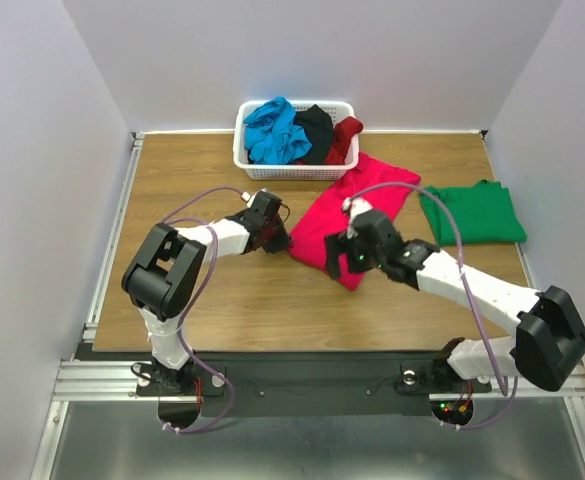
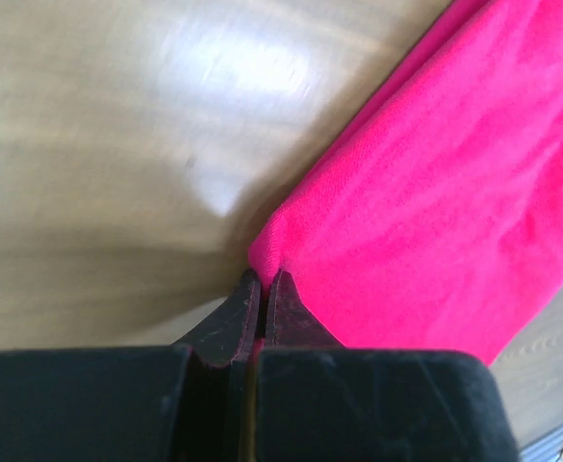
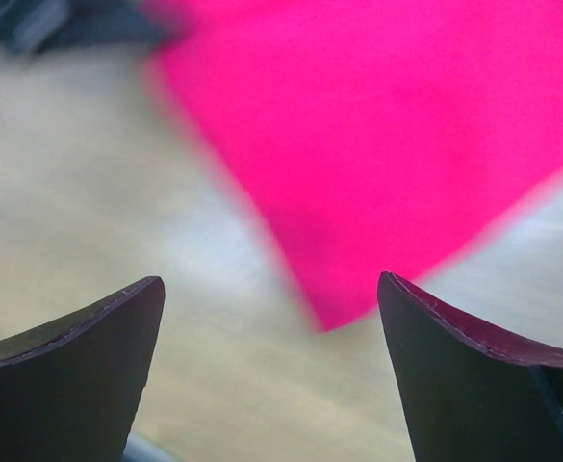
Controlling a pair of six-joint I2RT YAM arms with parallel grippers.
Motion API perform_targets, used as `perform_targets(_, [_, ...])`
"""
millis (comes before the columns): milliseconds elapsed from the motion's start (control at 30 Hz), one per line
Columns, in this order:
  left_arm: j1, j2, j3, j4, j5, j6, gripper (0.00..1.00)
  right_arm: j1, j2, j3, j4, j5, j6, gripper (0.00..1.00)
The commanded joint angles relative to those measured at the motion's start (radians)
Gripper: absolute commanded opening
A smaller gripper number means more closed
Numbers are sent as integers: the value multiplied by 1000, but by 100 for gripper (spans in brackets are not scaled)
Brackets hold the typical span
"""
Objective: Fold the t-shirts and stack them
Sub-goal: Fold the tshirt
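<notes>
Left pinches the pink-red shirt, right waits open over its near tip

We find the pink-red shirt (image 1: 347, 205) lying mid-bench, partly folded into a long strip. Its long axis runs on a diagonal, from the far edge beside the basket (image 1: 240, 140) down toward the near edge of the bench (image 1: 232, 300).

The left gripper (image 2: 265, 279) has its jaws pressed together right at the strip's left-hand corner. In the left wrist view the cloth meets the fingertips there, and we judge that a thin fold of it is pinched, though the tips hide the bite itself.

The right gripper (image 3: 271, 284) stands wide open and holds nothing. The strip's near point shows between its fingers, just ahead of them and a little toward the right one. We cannot tell how high it hangs above the wood.

The relation that matters is this: both arms sit at the near end of the strip, left on its corner and right over its tip, with the length of the cloth running away from them. We judge the next fold would carry this end toward the far edge, once the right side also has a hold.

The green shirt (image 1: 472, 212) lies folded near the right edge. Blue (image 1: 275, 130), black (image 1: 315, 128) and dark red (image 1: 345, 138) shirts are in the basket, not yet folded
</notes>
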Motion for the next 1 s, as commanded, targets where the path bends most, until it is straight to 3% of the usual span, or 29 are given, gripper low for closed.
perform_targets(0, [0, -96, -111, -6, -1, -6, 0, 143, -10, -33, -51, 79, -39, 96])
perform_targets(200, [0, -159, -212, 8, 1, -19, 0, 279, 102, -30, -51, 144, -57, 95])
perform_targets(600, [0, -199, -257, 1, -10, -23, 0, 358, 211, -21, -58, 156, -23, 83])
perform_targets(700, [0, -216, -275, -5, -15, -26, 0, 358, 254, -16, -64, 182, 3, 72])
perform_targets(800, [0, -237, -289, -16, -32, -29, 0, 361, 280, -22, -74, 193, 36, 69])
perform_targets(900, [0, -260, -322, -15, -36, -38, 0, 362, 284, -40, -74, 193, 69, 56])
perform_targets(967, [0, -274, -342, -12, -32, -49, 0, 371, 284, -50, -76, 179, 84, 40])
